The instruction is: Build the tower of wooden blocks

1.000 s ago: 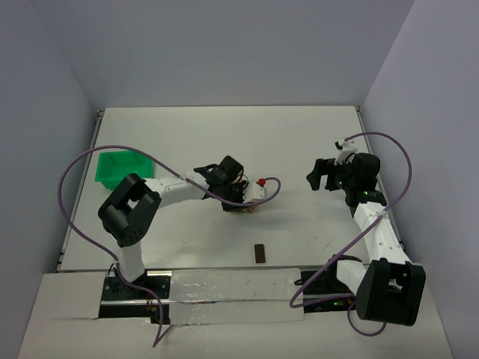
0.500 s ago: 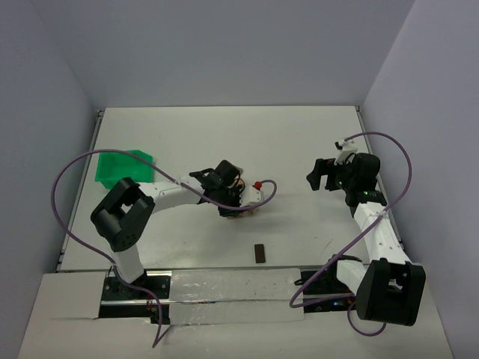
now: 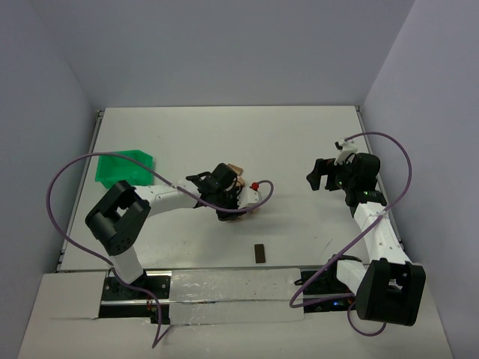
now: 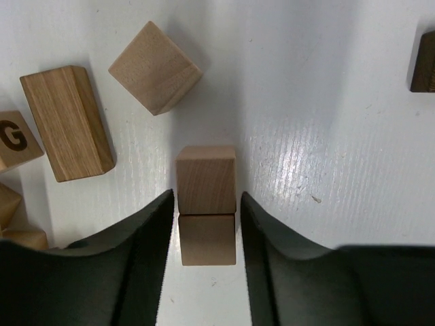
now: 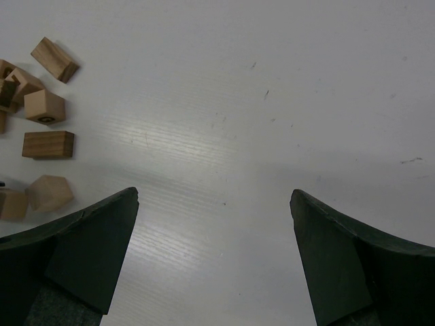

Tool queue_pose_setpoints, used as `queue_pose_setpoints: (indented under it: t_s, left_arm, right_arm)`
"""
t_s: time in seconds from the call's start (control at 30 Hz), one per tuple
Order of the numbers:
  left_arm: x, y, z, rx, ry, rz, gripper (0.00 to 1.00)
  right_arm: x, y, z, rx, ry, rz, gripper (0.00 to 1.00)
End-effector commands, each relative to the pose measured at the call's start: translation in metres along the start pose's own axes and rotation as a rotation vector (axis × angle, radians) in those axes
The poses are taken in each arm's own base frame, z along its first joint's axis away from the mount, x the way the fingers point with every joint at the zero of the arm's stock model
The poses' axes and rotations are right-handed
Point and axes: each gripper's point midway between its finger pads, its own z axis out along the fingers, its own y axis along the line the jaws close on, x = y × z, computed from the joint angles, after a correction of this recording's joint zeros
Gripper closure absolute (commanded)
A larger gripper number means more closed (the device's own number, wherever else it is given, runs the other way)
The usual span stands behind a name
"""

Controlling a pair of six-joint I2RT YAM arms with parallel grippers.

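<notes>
In the left wrist view a light-tan wood block [image 4: 206, 178] stands upright between the fingers of my left gripper [image 4: 207, 204]. A second tan face shows right below it, and I cannot tell whether that is one block or two stacked. The jaws are open, with a thin gap on each side of the block. Loose wood blocks lie to its left: a long one [image 4: 66, 122], a cube [image 4: 155, 66] and a lettered one [image 4: 15, 138]. From above, the left gripper [image 3: 230, 203] sits low over this cluster. My right gripper [image 3: 318, 173] hovers wide open and holds nothing.
A green bin [image 3: 123, 166] lies at the left of the table. A dark brown block [image 3: 260, 253] lies alone near the front edge, also seen in the left wrist view [image 4: 425, 61]. Several loose blocks [image 5: 45, 106] show at the left of the right wrist view.
The left gripper has shifted slightly left and lower over the blocks, and its jaws have parted a little. A tan block behind it has come into view. The right arm has not moved.
</notes>
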Motion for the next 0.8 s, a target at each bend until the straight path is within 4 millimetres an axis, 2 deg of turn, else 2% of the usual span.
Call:
queue_pose_setpoints:
  t_s: [0.0,0.2,0.33,0.57,0.67,0.77]
  left_arm:
    - [-0.008,0.000,-0.001,-0.014,-0.021,-0.007,0.46]
    - [-0.013,0.004,-0.007,-0.022,-0.021,-0.003,0.37]
    - [-0.027,0.007,-0.018,-0.021,-0.032,0.012,0.34]
    - [-0.090,0.025,-0.069,-0.061,-0.162,0.065,0.33]
    - [-0.103,0.035,-0.079,-0.076,-0.191,0.054,0.33]
    - [-0.101,0.043,-0.071,-0.087,-0.179,0.035,0.35]
  right_arm:
    - [-0.024,-0.001,-0.003,0.000,-0.045,-0.024,0.00]
    - [-0.025,0.000,-0.004,0.000,-0.047,-0.025,0.00]
    - [-0.025,0.000,-0.004,0.000,-0.047,-0.024,0.00]
    - [-0.025,0.000,-0.004,-0.001,-0.048,-0.024,0.00]
    - [-0.025,0.000,-0.003,-0.003,-0.044,-0.022,0.00]
    - [-0.026,0.000,-0.003,-0.005,-0.047,-0.021,0.00]
